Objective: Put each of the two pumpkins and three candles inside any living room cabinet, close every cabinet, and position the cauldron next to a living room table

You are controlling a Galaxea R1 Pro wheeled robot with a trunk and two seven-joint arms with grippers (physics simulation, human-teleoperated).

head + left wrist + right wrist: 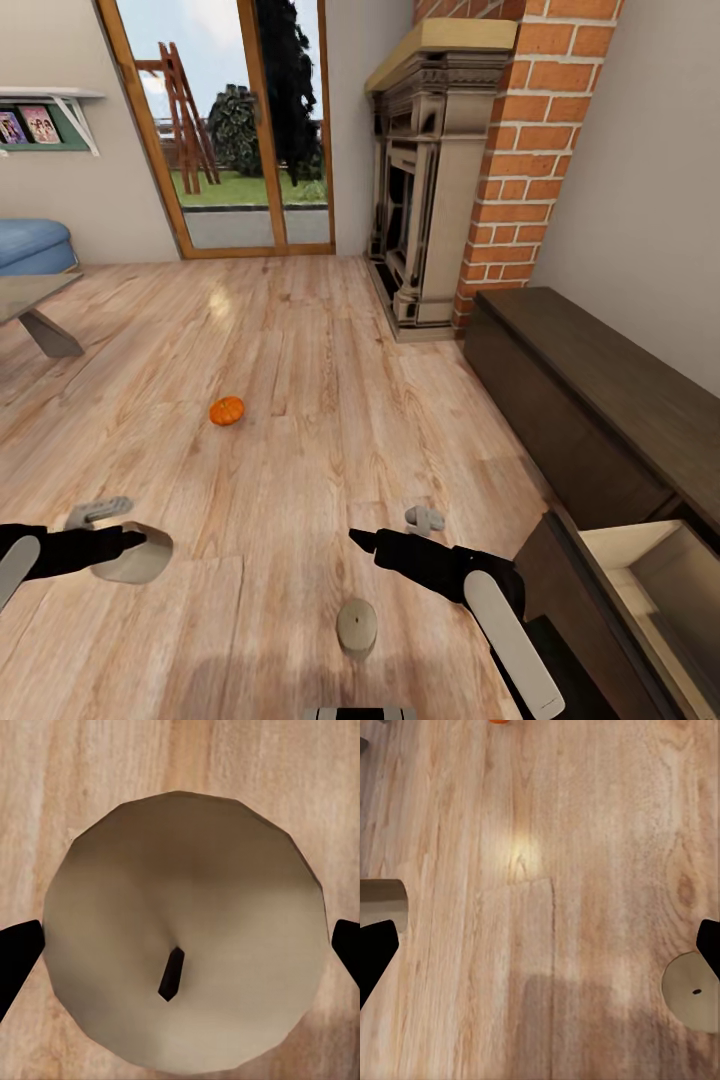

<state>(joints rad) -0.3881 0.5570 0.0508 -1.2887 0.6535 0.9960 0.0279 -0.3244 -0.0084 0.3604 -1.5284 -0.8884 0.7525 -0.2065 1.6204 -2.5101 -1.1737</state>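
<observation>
1. The left gripper (135,540) holds a candle (133,556) up off the floor (300,350) at the left. In the left wrist view its fingertips (19,960) sit wide, one on each side of the candle (184,937), pressed against its wall. Risk: a loosened grip could let the stub drop.
2. The low table (35,300) shows at the far left edge, well apart from the arm.
3. One pumpkin (227,410) lies on open floor further out, with free room all round; a careless sweep of the arm could set it rolling.
4. A second candle (357,627) stands upright near the robot's base, between the arms. Driving forward could knock it.
5. The right gripper (360,541) hovers over bare boards, fingers (376,952) spread wide, holding nothing.
6. The cabinet (600,390) runs along the right wall; its near drawer (650,580) stands pulled out, pale inside, just beside the right forearm. Swinging that arm rightward could strike the drawer front.
</observation>
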